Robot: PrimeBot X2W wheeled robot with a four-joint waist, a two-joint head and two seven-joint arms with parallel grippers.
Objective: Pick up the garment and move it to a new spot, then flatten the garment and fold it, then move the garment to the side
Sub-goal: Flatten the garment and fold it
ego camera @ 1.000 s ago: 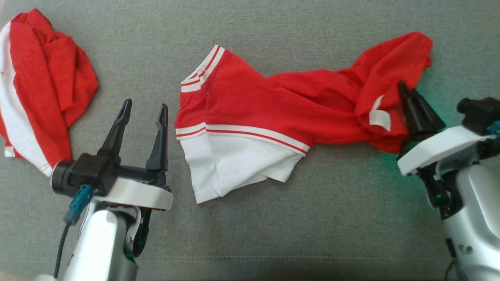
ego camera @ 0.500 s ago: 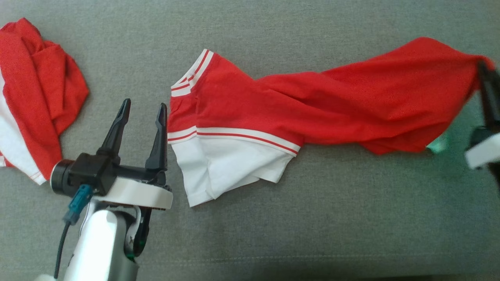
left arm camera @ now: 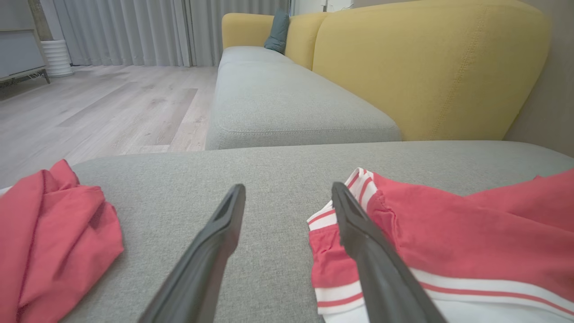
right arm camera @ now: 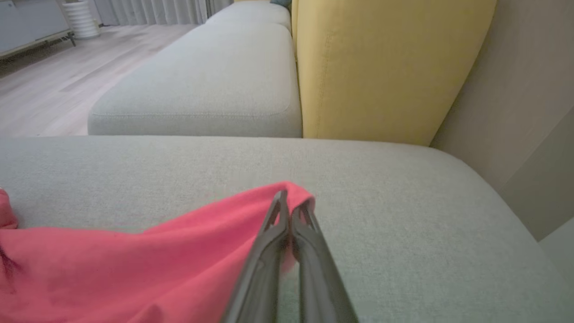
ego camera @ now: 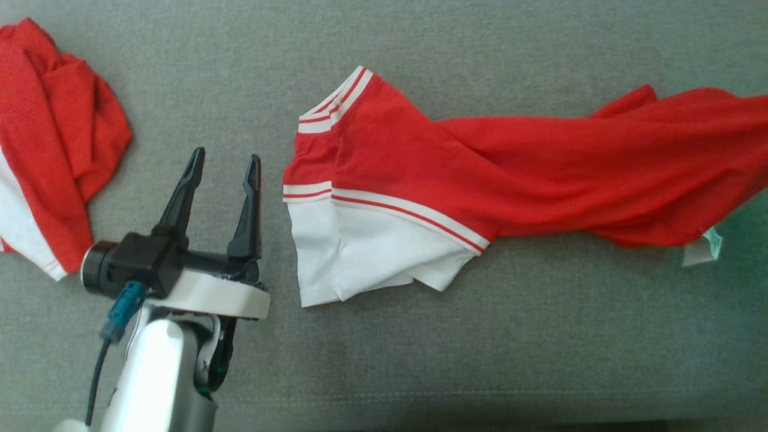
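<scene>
Red-white garment [ego camera: 480, 180] lies stretched on sofa cushion [ego camera: 420, 360], long axis L-R: striped end just right of left end effector [ego camera: 225, 157] (wide, empty), far red corner pinched in right end effector [right arm camera: 293, 208]; left arm nearer free end

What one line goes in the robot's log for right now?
right gripper: shut on garment edge | left gripper: open, beside striped end | garment: stretched, twisted, on grey cushion | fold: not yet done

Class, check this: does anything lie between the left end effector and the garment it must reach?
Nothing visible does: bare grey cushion lies between the open left end effector and the garment at its striped edge.
</scene>
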